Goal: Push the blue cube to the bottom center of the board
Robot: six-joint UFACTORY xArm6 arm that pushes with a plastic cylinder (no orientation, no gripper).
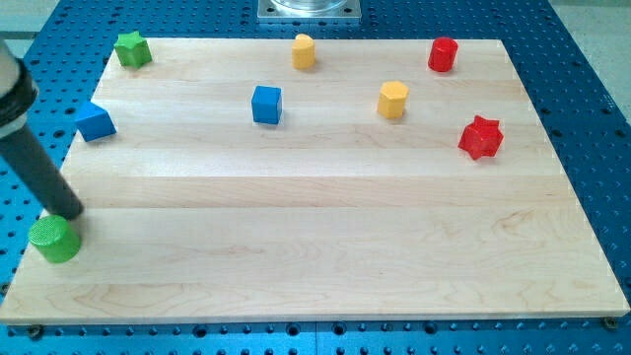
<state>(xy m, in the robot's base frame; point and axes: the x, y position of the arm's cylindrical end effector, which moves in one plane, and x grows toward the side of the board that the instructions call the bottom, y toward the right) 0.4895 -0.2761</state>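
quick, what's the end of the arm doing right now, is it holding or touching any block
My tip: no gripper, holds nothing; it sits right at the green cylinder, contact unclear, far from the blue cube.

Bright, even light falls from overhead; the wooden board (325,227) shows no glare. Blocks cast only short, soft shadows. Focus is sharp throughout, edges slightly bowed

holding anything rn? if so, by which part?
Nothing is held: I have no hand, only a rod. My tip is at the green cylinder's upper edge, at the view's lower left, far from the blue cube.
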